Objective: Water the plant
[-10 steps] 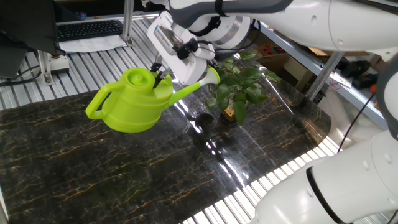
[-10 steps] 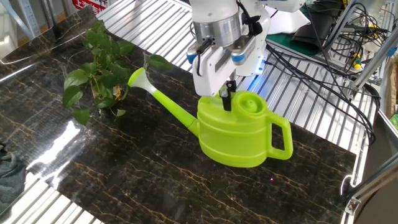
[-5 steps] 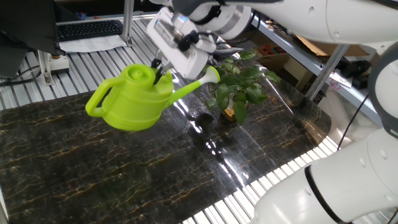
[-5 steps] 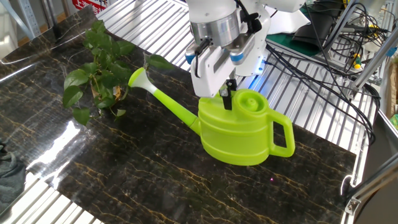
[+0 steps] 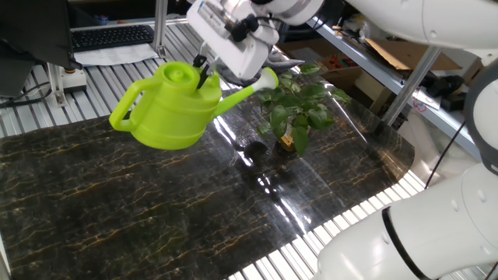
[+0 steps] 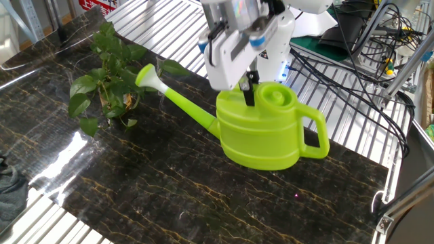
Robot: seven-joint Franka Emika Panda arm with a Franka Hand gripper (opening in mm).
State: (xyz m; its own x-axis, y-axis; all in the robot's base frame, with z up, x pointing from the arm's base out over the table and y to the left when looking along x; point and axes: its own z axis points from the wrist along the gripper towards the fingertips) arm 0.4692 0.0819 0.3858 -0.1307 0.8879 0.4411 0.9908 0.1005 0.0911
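A lime-green watering can (image 5: 170, 113) hangs above the dark marble table (image 5: 117, 210), held by its top rim next to the filler hole. My gripper (image 5: 205, 75) is shut on that rim; it also shows in the other fixed view (image 6: 249, 91), over the can (image 6: 264, 135). The spout (image 6: 148, 76) points at the plant (image 6: 105, 74) and ends just short of its leaves. The plant (image 5: 299, 105) has dark green leaves and a yellow-orange tag (image 5: 287, 143) at its base.
Metal slatted surfaces (image 6: 183, 30) surround the marble top. A keyboard (image 5: 109, 35) lies at the back. Cables (image 6: 366, 41) hang at the rear in the other fixed view. A grey cloth (image 6: 8, 190) lies at the table's edge. The lower part of my white arm (image 5: 420, 233) fills the lower right.
My gripper has lifted the watering can a little higher above the table. The plant has not moved.
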